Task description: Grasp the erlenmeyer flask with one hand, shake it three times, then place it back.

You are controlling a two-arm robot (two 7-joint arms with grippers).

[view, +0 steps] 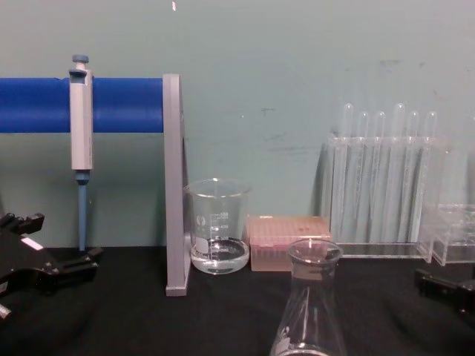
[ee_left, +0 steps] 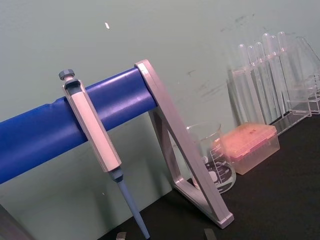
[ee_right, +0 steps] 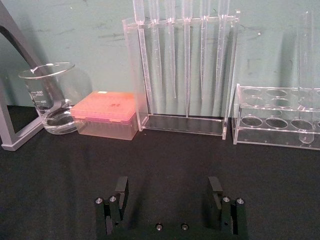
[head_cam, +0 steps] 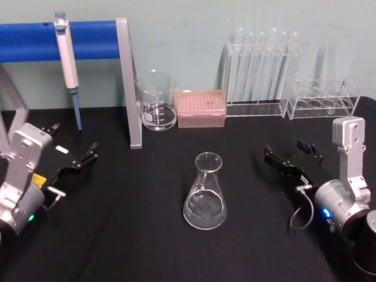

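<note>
The flask stands upright on the black table, between the two claws and touching neither. The right claw sits to the flask's right, jaws apart and empty. The left claw rests to its left, jaws apart. Beaker and pink box stand beyond.

**Right gripper low over the table, jaws wide apart**

The right gripper hangs over bare black table. Beyond its jaws stands a test tube rack, flanked by a pink tip box, a beaker and a second rack
</note>
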